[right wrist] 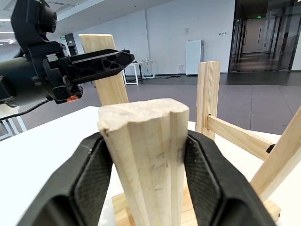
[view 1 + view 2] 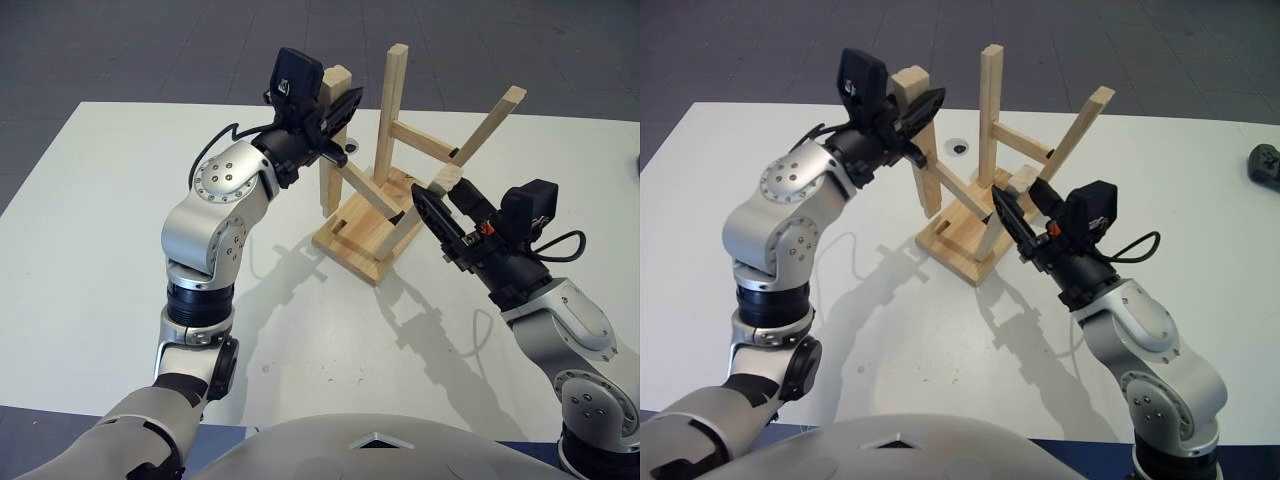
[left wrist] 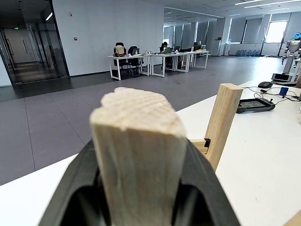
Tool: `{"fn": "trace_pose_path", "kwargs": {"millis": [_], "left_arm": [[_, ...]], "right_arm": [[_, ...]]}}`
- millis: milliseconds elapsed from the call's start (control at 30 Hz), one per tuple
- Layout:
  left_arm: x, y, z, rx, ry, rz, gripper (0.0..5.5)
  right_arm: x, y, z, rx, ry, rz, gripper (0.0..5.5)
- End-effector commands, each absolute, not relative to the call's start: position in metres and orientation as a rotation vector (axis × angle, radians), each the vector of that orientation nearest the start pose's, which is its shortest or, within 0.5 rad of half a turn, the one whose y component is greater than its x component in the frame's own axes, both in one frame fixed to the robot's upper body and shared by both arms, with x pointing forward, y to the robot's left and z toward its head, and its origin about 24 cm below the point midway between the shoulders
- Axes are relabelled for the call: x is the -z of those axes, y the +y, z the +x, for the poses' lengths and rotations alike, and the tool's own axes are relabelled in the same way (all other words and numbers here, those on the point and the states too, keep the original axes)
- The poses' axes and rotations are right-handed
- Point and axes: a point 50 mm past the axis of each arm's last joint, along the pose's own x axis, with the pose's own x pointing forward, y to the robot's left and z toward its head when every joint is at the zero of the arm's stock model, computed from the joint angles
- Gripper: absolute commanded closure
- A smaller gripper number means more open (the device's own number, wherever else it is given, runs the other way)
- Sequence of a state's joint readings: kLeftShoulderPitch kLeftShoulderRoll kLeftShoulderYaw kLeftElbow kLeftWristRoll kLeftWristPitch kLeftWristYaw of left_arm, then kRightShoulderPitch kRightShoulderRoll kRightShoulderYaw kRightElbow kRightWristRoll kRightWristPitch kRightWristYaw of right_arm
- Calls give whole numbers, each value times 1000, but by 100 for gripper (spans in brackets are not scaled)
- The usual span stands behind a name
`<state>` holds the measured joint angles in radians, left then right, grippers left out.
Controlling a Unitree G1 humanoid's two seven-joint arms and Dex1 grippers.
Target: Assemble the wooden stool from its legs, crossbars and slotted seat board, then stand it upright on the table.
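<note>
Resting upside down on the flat white surface (image 2: 120, 250), the pale wooden stool (image 2: 425, 140) looks nearly assembled, slotted seat board (image 2: 355, 252) down, legs (image 2: 393, 100) up. The black left pincer (image 2: 340, 108) and right pincer (image 2: 437, 200) each clench a leg top; fitting the left leg into its slot before turning it upright remains.

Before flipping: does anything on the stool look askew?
Yes. Above the seat board, the far right leg leans well outward while the back leg stands nearly upright: an uneven splay. The left gripper clamps the left leg, the right gripper the near right leg.

Silver arms (image 2: 215, 220), black cabled grippers (image 2: 347, 102) (image 2: 438, 192)
</note>
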<state>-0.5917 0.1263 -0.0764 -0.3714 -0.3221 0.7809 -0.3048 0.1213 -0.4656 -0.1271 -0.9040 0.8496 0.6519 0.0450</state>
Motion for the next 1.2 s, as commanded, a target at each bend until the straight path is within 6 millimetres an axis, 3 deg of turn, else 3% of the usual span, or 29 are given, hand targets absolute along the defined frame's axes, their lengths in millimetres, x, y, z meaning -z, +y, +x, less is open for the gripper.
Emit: {"fn": "trace_pose_path", "kwargs": {"millis": [33,200,467,967,1200], "left_arm": [[-198,55,273,867,-72,-99,444],[-184,58,275,824,-17,-159,444],[-177,57,277,777,29,-279,444],[-162,51,270,769,87,-226,444],[-180,57,272,772,74,-204,444]], "right_arm": [[-165,-155,186,-506,-29,176,328],[-165,-155,185,-502,-30,178,328],[-164,-155,185,-502,-22,178,328],[-163,-154,186,-507,-17,167,330],[-163,-152,187,-482,-34,135,331]]}}
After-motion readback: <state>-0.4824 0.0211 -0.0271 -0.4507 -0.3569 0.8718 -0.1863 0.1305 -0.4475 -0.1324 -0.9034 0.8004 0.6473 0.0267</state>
